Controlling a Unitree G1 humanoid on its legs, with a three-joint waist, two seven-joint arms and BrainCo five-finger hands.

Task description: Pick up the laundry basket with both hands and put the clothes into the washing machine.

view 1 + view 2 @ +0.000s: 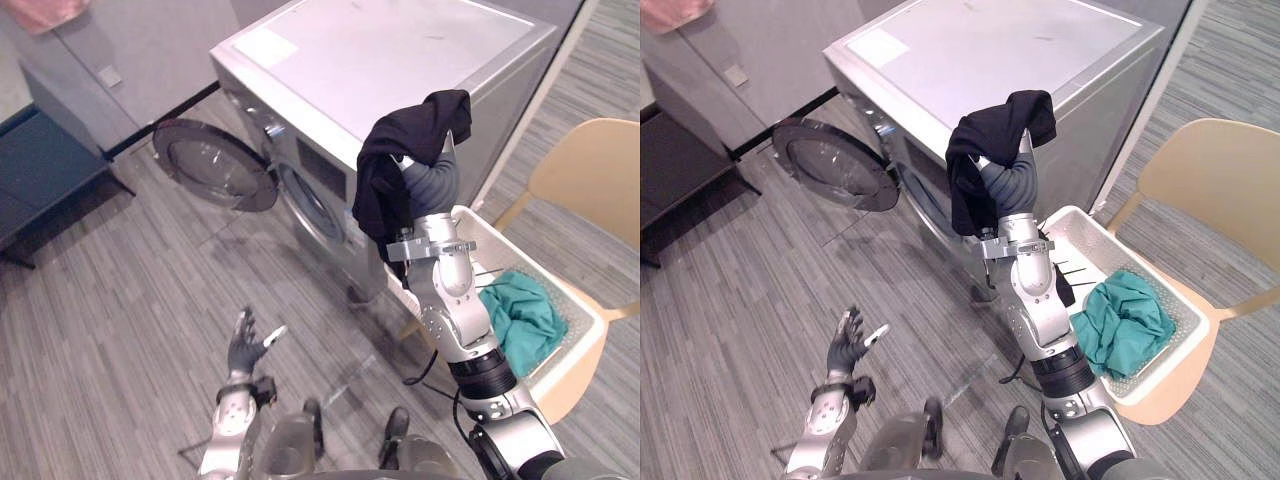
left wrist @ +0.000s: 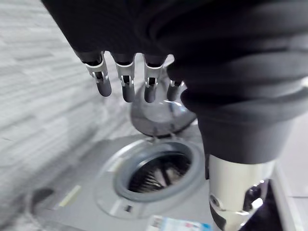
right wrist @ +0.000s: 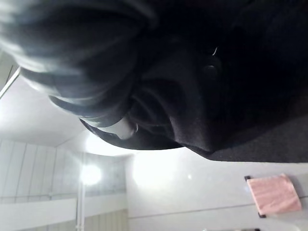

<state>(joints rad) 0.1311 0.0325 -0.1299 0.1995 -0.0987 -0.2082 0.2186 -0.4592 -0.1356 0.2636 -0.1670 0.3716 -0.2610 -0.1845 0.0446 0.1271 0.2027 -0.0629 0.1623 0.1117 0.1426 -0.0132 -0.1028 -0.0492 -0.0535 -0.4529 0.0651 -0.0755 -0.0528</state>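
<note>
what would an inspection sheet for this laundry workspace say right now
surface: grey striped floor
job's things: washing machine with its door wide open and the drum exposed; white laundry basket on a tan chair, green clothes inside; black garment up in front of the machine
clutter: nothing seen
robot hands: left robot hand open, low over the floor; right robot hand up high, draped in the black garment
cables: thin black cable by the right robot arm
surroundings: dark low bench, grey cabinet, pink cloth at the upper left
</note>
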